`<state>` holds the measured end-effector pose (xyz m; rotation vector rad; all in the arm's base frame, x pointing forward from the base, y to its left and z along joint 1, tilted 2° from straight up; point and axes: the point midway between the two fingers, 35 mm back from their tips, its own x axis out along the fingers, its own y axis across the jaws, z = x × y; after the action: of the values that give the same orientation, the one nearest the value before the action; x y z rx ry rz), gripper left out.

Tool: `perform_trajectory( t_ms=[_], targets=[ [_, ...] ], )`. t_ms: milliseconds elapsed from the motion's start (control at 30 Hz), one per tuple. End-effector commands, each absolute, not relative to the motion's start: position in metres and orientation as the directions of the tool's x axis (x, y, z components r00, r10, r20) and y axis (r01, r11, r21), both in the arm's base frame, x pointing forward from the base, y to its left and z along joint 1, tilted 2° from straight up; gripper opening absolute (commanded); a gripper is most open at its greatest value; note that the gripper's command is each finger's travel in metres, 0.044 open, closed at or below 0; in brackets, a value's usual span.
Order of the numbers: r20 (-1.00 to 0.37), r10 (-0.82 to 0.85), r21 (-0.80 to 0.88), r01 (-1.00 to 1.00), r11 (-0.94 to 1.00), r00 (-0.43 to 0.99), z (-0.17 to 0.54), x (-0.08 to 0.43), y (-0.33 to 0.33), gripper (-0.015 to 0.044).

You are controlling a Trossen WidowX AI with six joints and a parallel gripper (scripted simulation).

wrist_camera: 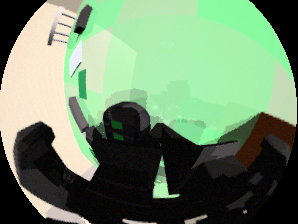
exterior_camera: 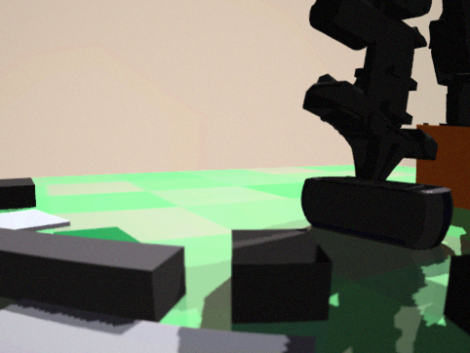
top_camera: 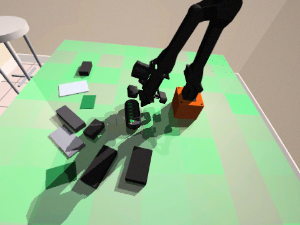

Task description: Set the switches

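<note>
The dark grey controller unit point(top_camera: 133, 125) point(exterior_camera: 366, 210) point(wrist_camera: 136, 111) sits on its base on the bench, its rocker row facing up. Green rocker parts show along the row in the top view and two green patches show in the wrist view; I cannot read each switch's setting. The underside label is hidden. My gripper point(top_camera: 143, 104) point(exterior_camera: 372, 178) point(wrist_camera: 161, 134) is shut and empty, pointing down. Its tips are beside the unit's far half in the top view and meet its top edge in the exterior view; I cannot tell whether they touch it.
An orange box point(top_camera: 187, 110) point(exterior_camera: 443, 156) stands right of the unit under the arm. Dark blocks point(top_camera: 99, 166) point(top_camera: 138, 166) point(top_camera: 71, 118) point(top_camera: 94, 128) lie at the front and left. A white plate point(top_camera: 73, 88), a grey plate point(top_camera: 63, 140) and green squares point(top_camera: 88, 102) point(top_camera: 59, 175) lie left.
</note>
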<state>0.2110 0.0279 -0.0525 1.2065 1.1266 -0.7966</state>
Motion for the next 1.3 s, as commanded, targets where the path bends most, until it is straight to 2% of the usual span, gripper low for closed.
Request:
perform_trajectory(
  t_ms=[0, 1267],
  targets=[
    [-0.954, 0.094, 0.299, 0.929, 0.219, 0.285, -0.060, 0.209, 0.028, 0.0000],
    [-0.954, 0.094, 0.300, 0.929, 0.219, 0.285, -0.067, 0.219, 0.031, 0.0000]
  ],
)
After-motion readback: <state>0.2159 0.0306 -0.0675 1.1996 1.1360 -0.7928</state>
